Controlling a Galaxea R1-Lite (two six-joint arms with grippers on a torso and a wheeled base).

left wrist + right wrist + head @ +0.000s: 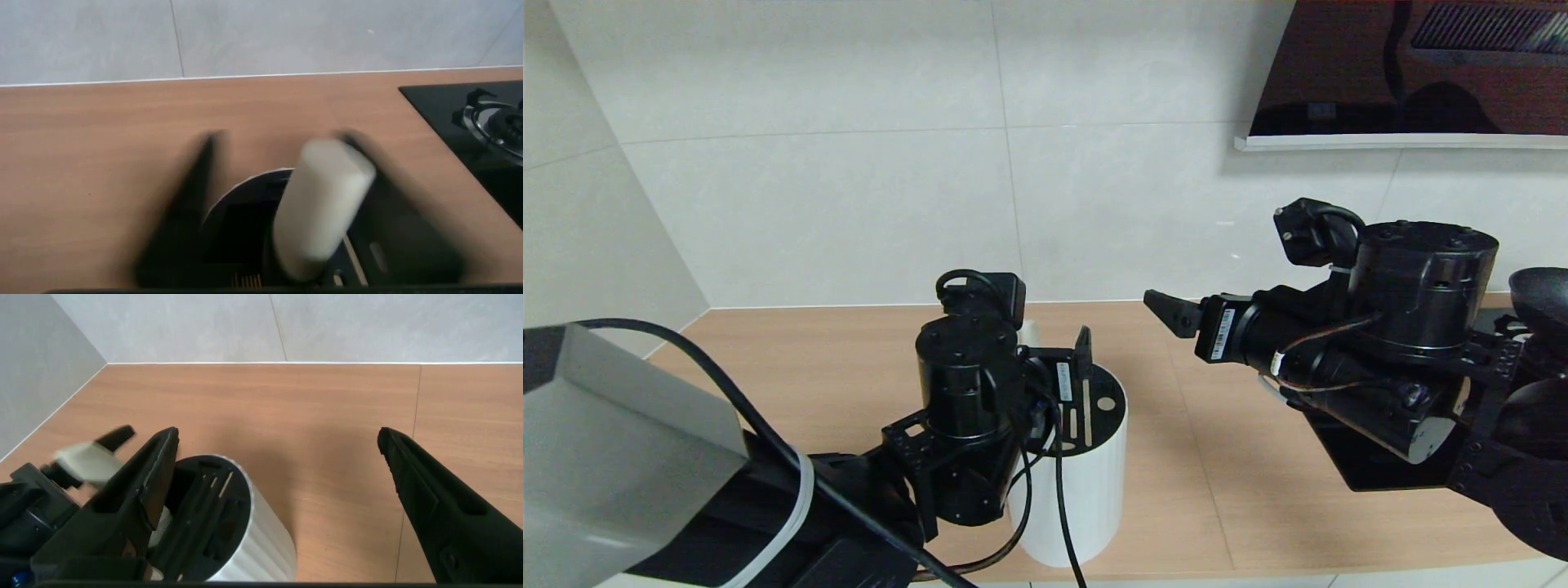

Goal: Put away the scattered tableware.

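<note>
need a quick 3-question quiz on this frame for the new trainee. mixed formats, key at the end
1. True or false: the right gripper is holding a utensil.
2. The white holder stands on: A) the stove, B) the wooden counter, C) a tray.
3. Short answer: which gripper has the white handle between its fingers, above the holder's slotted top?

Key
1. False: its jaws are wide open with nothing between them.
2. B.
3. The left gripper.
</note>
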